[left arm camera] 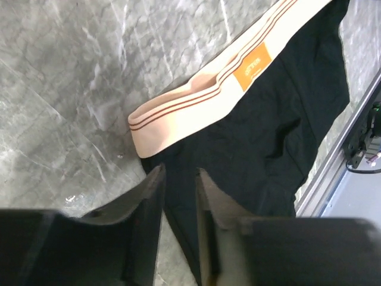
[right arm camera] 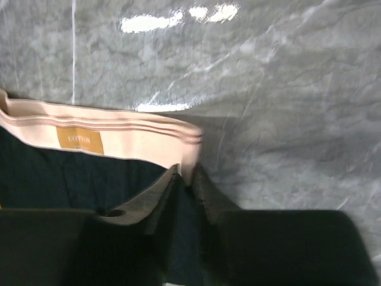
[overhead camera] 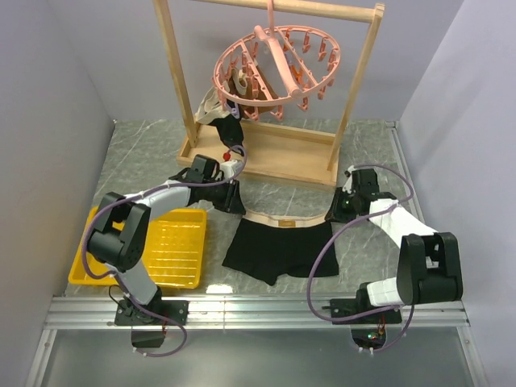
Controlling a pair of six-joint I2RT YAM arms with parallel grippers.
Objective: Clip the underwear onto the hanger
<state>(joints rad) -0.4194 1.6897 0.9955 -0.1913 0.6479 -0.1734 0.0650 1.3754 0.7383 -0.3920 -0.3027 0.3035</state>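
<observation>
Underwear [overhead camera: 278, 250] flat, unclipped; left gripper [left arm camera: 180, 173] narrowly parted, empty; right gripper [right arm camera: 186, 171] at waistband [right arm camera: 119, 134], hold unclear. Next: pinch corners, raise to hanger [overhead camera: 276, 63].

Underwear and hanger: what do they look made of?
Underwear: soft matte black fabric, maybe cotton knit, lying limp and creased; its waistband looks like striped tan-pink elastic. Hanger: smooth salmon-pink plastic, seemingly moulded, with a faint sheen.

Matt black cloth underwear [overhead camera: 278, 254], smooth pink plastic hanger [overhead camera: 272, 50], pale wooden rack [overhead camera: 173, 72], glossy marbled tabletop [overhead camera: 145, 161].
</observation>
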